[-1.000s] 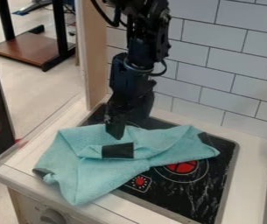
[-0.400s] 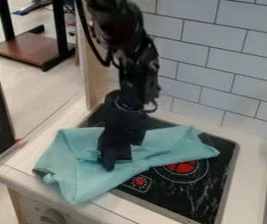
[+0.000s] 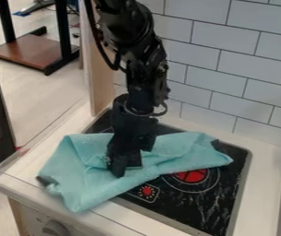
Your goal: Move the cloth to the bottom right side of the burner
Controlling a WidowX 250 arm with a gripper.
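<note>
Turquoise crumpled fabric cloth lies across the flat black glossy burner panel's upper and left parts, spilling past its left edge. Our angular black gripper is down at the cloth's middle; it is open. We judge this the grasping step; next we need a secure hold, then a move toward the panel's bottom right.
</note>
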